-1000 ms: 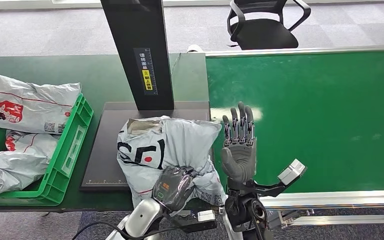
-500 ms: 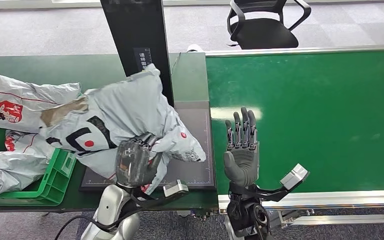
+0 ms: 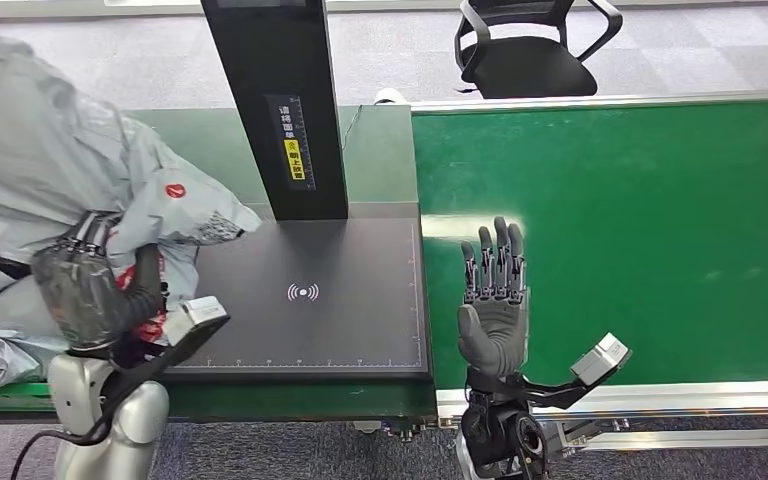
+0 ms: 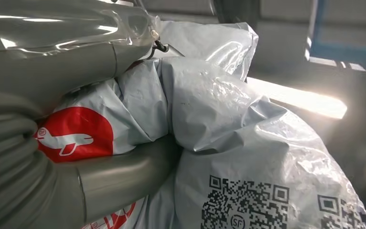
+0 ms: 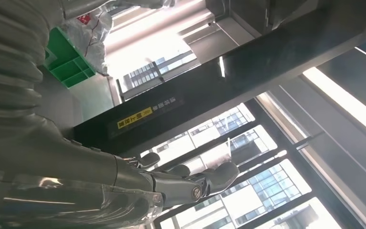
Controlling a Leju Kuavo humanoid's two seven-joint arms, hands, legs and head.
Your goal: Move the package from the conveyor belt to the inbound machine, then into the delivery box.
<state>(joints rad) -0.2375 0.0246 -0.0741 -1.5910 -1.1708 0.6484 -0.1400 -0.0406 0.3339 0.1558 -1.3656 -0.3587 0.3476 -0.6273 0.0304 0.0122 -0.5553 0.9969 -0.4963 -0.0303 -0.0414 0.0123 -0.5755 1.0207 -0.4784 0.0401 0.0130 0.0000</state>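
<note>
You see a grey package with a red round logo and black QR codes, a bright green conveyor belt, a black scanner pad with a white signal mark, and a black post carrying a yellow label

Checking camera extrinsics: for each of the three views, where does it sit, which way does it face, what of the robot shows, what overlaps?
Head view: high on the body, looking forward and down at the scanner pad and conveyor belt; both arms show, the left hand and the right hand.
Left wrist view: behind the left hand, facing the grey package it grips.
Right wrist view: behind the open right hand, looking up past the black scanner column.
Shared: head and right wrist views both show the column; head and left wrist, the package.
</note>
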